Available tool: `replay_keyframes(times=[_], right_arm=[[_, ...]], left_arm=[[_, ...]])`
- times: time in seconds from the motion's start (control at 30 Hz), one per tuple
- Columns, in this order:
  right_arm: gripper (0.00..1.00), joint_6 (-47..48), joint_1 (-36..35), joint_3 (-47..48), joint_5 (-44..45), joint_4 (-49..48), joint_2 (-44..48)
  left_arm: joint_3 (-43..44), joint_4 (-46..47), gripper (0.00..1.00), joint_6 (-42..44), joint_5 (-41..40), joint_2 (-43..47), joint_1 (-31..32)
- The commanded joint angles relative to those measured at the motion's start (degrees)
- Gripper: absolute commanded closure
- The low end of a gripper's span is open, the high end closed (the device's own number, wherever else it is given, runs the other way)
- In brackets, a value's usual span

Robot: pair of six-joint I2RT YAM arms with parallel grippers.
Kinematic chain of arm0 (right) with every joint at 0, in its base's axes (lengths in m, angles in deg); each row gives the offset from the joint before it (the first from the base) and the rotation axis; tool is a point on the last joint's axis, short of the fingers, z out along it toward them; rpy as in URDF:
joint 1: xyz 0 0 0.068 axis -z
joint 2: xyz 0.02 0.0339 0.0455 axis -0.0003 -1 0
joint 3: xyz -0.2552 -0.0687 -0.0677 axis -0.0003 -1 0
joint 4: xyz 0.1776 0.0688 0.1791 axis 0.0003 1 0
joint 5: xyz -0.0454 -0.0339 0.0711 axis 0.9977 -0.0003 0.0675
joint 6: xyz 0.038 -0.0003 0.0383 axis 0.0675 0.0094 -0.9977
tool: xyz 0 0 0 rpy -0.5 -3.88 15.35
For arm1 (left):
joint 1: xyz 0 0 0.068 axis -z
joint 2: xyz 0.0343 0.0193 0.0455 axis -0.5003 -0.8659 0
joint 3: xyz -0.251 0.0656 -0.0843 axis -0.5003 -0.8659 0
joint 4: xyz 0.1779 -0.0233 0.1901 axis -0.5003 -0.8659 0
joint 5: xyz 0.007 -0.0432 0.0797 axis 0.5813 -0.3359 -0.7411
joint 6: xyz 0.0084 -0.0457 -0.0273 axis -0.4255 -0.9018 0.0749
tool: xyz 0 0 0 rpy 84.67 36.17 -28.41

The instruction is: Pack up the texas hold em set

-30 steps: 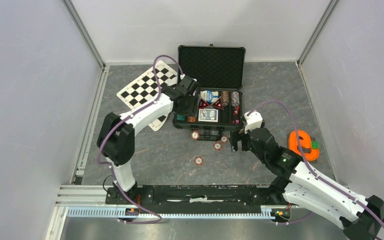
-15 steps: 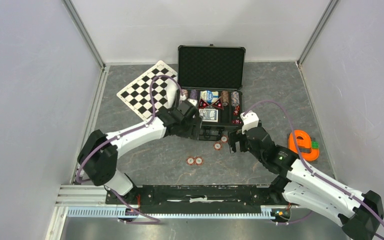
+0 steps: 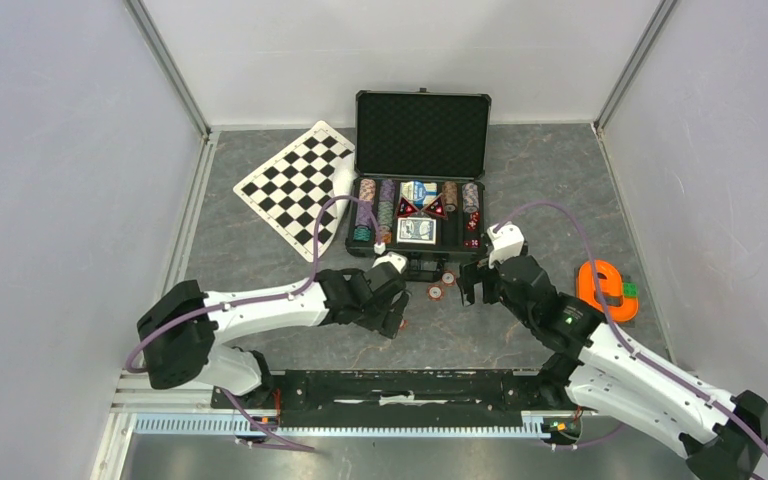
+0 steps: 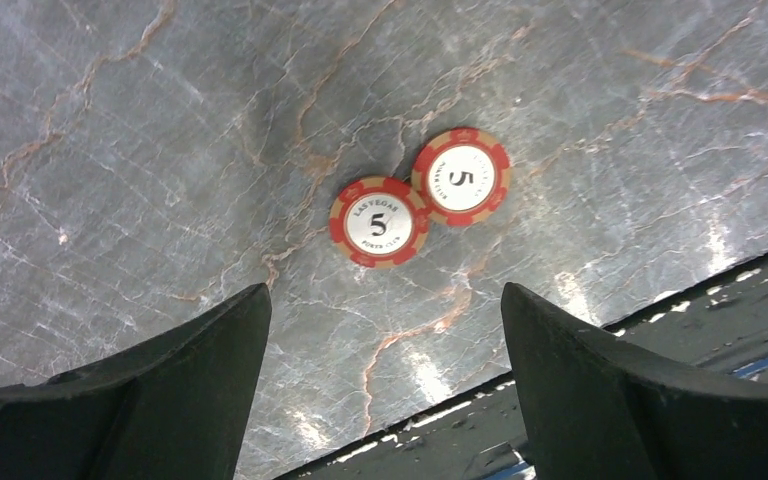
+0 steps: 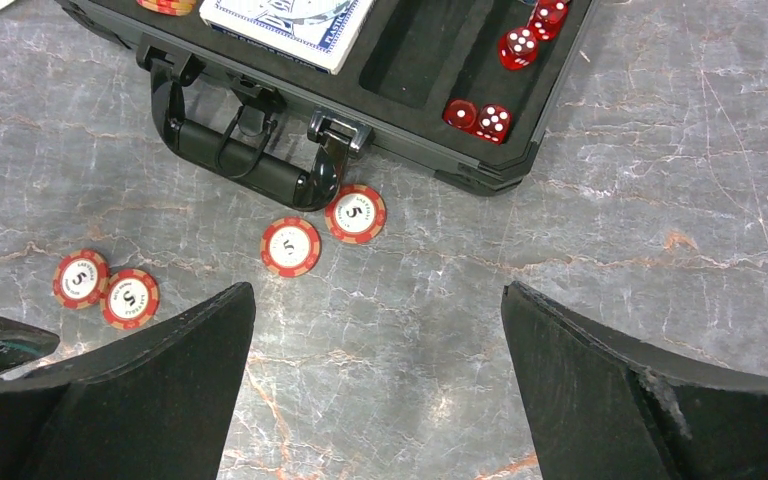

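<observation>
Hovering low over the near table [image 4: 110, 150], the left gripper [image 4: 382, 300] had its jaws spread wide with nothing between them. Just beyond its fingertips [image 4: 250, 310] lay two red chips [image 4: 379, 221], each marked 5, flat and touching edge to edge.

A little farther out and to the right, the right gripper [image 5: 377, 290] was likewise spread wide and held nothing. Ahead of it lay a second pair [image 5: 291, 246] of red chips, close together but apart. The farther one [image 5: 355, 213] sat just beside the end of the handle [image 5: 250, 165]. An orange object [image 3: 605, 288] lay off to the right of that arm, well apart from the case [image 5: 490, 178].

The case was open, its tray flat on the table with the handle toward the arms. Two red dice [image 5: 490, 120] sat in the near right compartment, with more dice [image 5: 518, 47] behind them. A blue-backed deck [image 5: 285, 25] filled the near middle slot. Chip rows [image 3: 365, 212] ran along the tray's left side, and a second deck [image 3: 417, 190] lay toward the back. The foam-lined lid [image 3: 422, 133] stood upright at the far edge. A chessboard [image 3: 295, 185] lay on the table left of the case.
</observation>
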Motion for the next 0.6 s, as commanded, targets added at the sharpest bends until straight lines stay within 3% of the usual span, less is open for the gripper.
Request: replay_keyframes(times=[0.0,0.57], right_arm=[[0.01,-1.16,0.15,-0.66,0.67,0.30,1.30],[0.01,-2.83,0.16,-1.42,-0.12,0.83,2.79]], left_arm=[[-1.74,3.22,0.12,0.82,-0.69,1.91,-0.12],[-0.04,3.99,0.21,10.58,2.08,-7.37,-1.38]])
